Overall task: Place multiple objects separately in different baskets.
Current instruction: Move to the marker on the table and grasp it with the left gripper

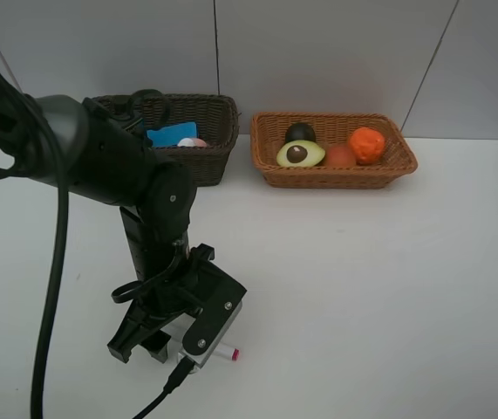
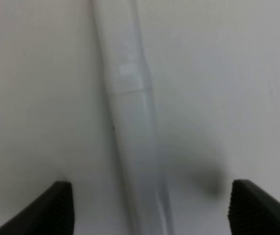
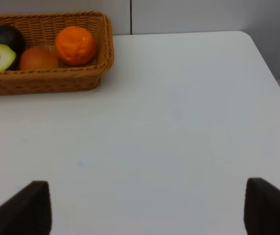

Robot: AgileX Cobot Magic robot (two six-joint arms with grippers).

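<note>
The white red-tipped marker (image 1: 228, 354) lies on the table near the front edge. My left gripper (image 1: 144, 347) is lowered over it. In the left wrist view the marker (image 2: 130, 122) lies between the open fingertips (image 2: 56, 208), which do not touch it. The light orange-tan basket (image 1: 405, 161) holds the halved avocado (image 1: 300, 154), dark mangosteen (image 1: 300, 132), peach (image 1: 340, 156) and orange (image 1: 366, 144). The dark brown basket (image 1: 222, 118) shows a small pink bottle (image 1: 192, 141). My right gripper (image 3: 149, 210) is open and empty over bare table. The pump bottle and the eraser are hidden.
A blue card-like item (image 1: 172, 134) stands in the dark basket. The left arm and its cables (image 1: 57, 262) cover the left side of the table. The table's right edge (image 3: 272, 63) is close to the right gripper. The light basket also shows in the right wrist view (image 3: 105, 49).
</note>
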